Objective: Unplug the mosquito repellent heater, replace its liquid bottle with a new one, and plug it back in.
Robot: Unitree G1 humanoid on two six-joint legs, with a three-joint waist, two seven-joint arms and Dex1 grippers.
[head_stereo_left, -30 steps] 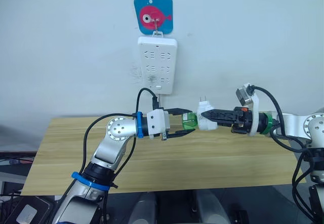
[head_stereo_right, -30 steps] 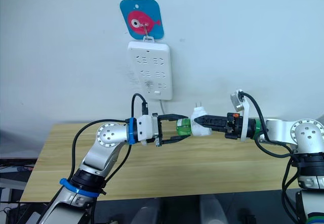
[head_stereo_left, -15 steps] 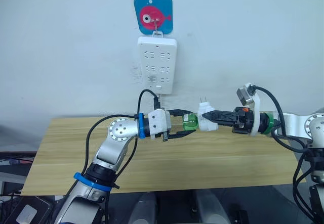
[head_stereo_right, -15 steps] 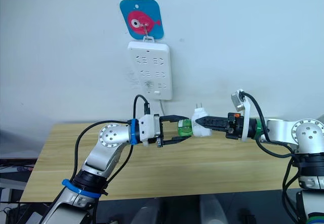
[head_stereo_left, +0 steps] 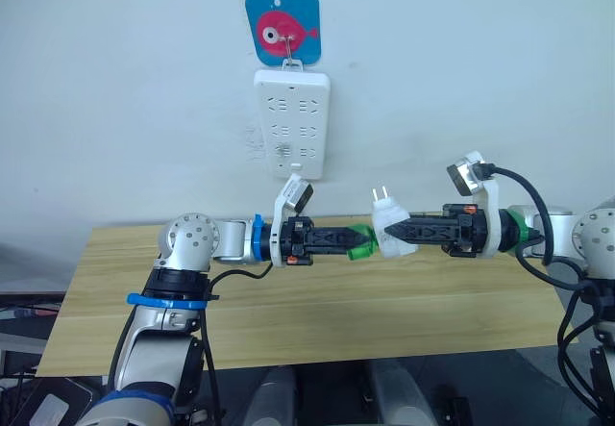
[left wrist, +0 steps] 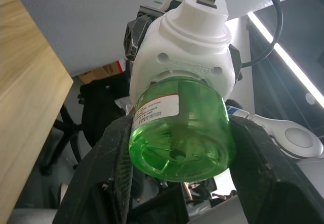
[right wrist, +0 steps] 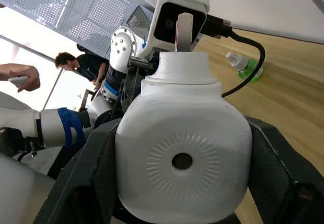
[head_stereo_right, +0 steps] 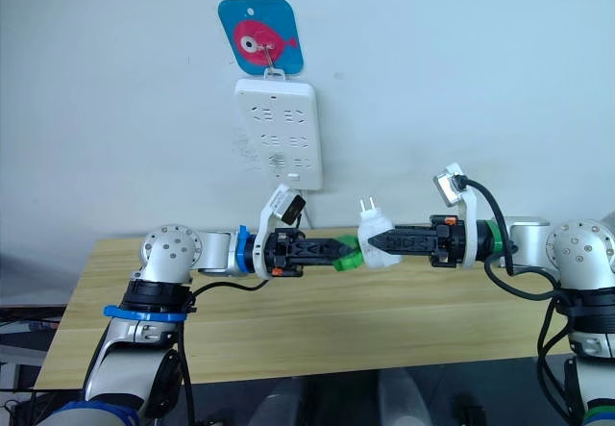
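The mosquito repellent heater [head_stereo_left: 389,225] is white and hangs in the air above the table, its two prongs pointing up. My right gripper [head_stereo_left: 396,231] is shut on its body from the right. The green liquid bottle [head_stereo_left: 360,240] is still joined to the heater's left end, and my left gripper [head_stereo_left: 354,240] is shut on it. In the left wrist view the black fingers [left wrist: 109,158] press both sides of the liquid bottle [left wrist: 179,133]. In the right wrist view the heater [right wrist: 182,153] sits between that gripper's jaws. A second green bottle [right wrist: 245,67] stands on the table.
A long white power strip [head_stereo_left: 291,123] hangs on the wall from a blue fish hook plate [head_stereo_left: 282,24], above and left of the heater. The wooden table [head_stereo_left: 288,301] lies below both arms. A person [right wrist: 76,62] stands far behind.
My left wrist has rolled and its fingers are still shut on the bottle. The camera has shifted slightly. The right gripper keeps hold of the heater.
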